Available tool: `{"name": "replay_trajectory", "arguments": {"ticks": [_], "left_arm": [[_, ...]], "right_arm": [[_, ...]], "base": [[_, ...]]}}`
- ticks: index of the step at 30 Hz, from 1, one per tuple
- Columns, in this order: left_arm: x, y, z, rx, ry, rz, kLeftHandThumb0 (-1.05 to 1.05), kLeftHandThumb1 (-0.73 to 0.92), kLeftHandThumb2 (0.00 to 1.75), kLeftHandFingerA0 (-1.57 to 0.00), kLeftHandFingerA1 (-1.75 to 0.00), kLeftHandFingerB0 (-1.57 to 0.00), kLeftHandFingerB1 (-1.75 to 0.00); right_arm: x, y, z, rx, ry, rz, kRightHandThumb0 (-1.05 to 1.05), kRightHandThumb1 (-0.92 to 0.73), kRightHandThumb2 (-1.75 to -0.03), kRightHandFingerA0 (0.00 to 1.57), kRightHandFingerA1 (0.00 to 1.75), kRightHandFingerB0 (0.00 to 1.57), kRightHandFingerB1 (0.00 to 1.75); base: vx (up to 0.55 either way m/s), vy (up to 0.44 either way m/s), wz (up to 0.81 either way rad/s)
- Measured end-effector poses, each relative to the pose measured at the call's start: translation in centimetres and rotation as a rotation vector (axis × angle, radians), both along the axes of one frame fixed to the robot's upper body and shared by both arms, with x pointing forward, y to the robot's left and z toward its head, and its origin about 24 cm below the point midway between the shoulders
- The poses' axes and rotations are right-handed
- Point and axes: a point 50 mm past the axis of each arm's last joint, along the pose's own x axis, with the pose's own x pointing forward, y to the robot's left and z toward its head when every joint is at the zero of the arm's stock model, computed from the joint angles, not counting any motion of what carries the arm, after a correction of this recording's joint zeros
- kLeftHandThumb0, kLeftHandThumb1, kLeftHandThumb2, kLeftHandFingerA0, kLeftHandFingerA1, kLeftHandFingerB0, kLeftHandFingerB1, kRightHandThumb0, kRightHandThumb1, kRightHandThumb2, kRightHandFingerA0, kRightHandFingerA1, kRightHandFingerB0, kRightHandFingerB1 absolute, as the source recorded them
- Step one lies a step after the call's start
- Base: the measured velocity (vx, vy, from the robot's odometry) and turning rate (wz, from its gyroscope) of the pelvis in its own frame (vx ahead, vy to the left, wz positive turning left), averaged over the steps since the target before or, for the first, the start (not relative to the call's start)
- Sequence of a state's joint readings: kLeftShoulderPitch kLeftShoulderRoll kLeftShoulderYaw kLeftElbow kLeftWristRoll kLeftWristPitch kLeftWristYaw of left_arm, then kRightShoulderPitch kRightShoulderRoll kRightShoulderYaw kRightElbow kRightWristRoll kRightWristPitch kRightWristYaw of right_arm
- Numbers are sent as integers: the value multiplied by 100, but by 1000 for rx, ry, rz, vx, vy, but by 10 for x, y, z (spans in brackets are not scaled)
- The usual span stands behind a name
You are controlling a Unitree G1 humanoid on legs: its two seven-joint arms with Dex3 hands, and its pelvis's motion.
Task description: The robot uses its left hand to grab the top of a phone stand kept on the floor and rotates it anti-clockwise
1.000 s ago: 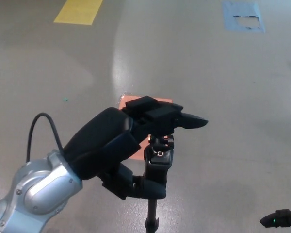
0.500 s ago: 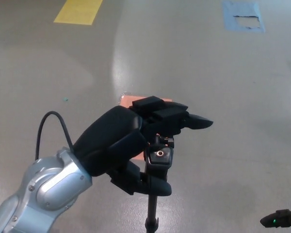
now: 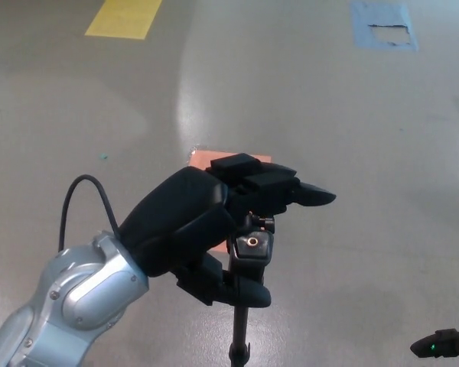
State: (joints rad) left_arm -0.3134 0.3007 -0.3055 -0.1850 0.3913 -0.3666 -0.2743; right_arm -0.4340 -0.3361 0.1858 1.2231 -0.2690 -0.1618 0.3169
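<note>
The phone stand (image 3: 250,250) is a black pole with a clamp head, rising from the floor at the bottom centre of the head view. My left hand (image 3: 214,225) comes in from the lower left and is wrapped over that head. Its fingers (image 3: 291,189) reach across the top, and the thumb (image 3: 245,293) presses against the neck just below. The palm hides the head's left side. Only a small black part of my right hand (image 3: 442,345), with a green light on it, shows at the bottom right corner, well away from the stand.
An orange patch (image 3: 214,158) lies on the grey floor behind my left hand. Yellow tape (image 3: 124,17) marks the floor at the top left, and a torn blue patch (image 3: 382,24) at the top right. A black cable (image 3: 80,202) loops above my left forearm.
My left forearm has swung to the right, and the hand has turned slightly about the stand's head. The thumb now sits further right on the neck. The right hand has not moved.
</note>
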Motion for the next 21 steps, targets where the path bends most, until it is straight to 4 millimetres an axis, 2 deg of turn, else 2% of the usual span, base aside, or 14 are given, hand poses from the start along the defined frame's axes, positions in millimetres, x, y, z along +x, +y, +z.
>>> {"name": "replay_trajectory", "arguments": {"ticks": [2, 3, 5, 6, 9, 10, 13, 14, 17, 18, 19, 20, 21], "left_arm": [[1, 0, -1, 2, 3, 3, -51, 40, 53, -34, -32, -38, -36], [1, 0, -1, 2, 3, 3, -57, 36, 65, -31, -38, -35, -42], [2, 1, -1, 3, 7, 5, -57, 36, 65, -31, -38, -35, -42], [2, 1, -2, 4, 8, 6, -51, 40, 53, -35, -32, -39, -36], [3, 2, -4, 6, 17, 13, -51, 40, 54, -36, -33, -40, -36], [5, 2, -5, 8, 23, 17, -57, 35, 62, -36, -38, -37, -40], [7, 3, -7, 13, 30, 27, -51, 40, 54, -38, -33, -41, -36], [8, 4, -8, 15, 33, 33, -51, 40, 53, -39, -33, -42, -36], [12, 6, -11, 22, 43, 51, -57, 35, 63, -37, -39, -39, -41], [13, 7, -13, 26, 45, 56, -56, 35, 64, -37, -40, -40, -41], [14, 7, -13, 28, 45, 59, -56, 35, 64, -37, -40, -40, -41], [15, 7, -13, 29, 45, 61, -50, 40, 54, -40, -33, -44, -36], [16, 8, -14, 30, 44, 64, -50, 40, 53, -41, -34, -45, -36]], "right_arm": [[0, 0, 0, 0, 0, 0, -52, -77, -65, 56, 41, 27, 31], [0, 0, 0, 0, 0, 0, -51, -78, -65, 56, 41, 26, 31], [0, 0, 0, -1, -1, 1, -51, -78, -65, 56, 41, 26, 31], [0, 0, 0, -1, -1, 1, -50, -77, -64, 56, 41, 28, 31], [1, 0, 1, -1, -2, 2, -51, -78, -64, 55, 40, 30, 32], [1, 0, 1, -2, -3, 2, -57, -66, -88, 48, 53, 25, 43], [2, 0, 1, -3, -4, 2, -57, -66, -88, 48, 52, 24, 43], [2, 1, 1, -3, -4, 3, -52, -77, -65, 55, 41, 25, 30], [2, 1, 1, -3, -3, 3, -52, -78, -65, 56, 41, 26, 30], [2, 1, 1, -3, -3, 4, -58, -66, -88, 48, 53, 23, 43], [2, 1, 1, -4, -3, 5, -58, -66, -88, 48, 53, 23, 43], [2, 1, 1, -4, -2, 5, -51, -78, -63, 53, 40, 27, 31], [2, 1, 1, -4, -2, 6, -51, -78, -63, 53, 40, 27, 31]], "base": [[0, 0, 0], [0, 0, 0], [0, 0, 0], [0, 0, 0], [0, 0, 0], [0, 0, 0], [0, 0, 0], [0, 0, 0], [0, 0, 0], [0, 0, 0], [0, 0, 0], [0, 0, 0], [0, 0, 0]]}}
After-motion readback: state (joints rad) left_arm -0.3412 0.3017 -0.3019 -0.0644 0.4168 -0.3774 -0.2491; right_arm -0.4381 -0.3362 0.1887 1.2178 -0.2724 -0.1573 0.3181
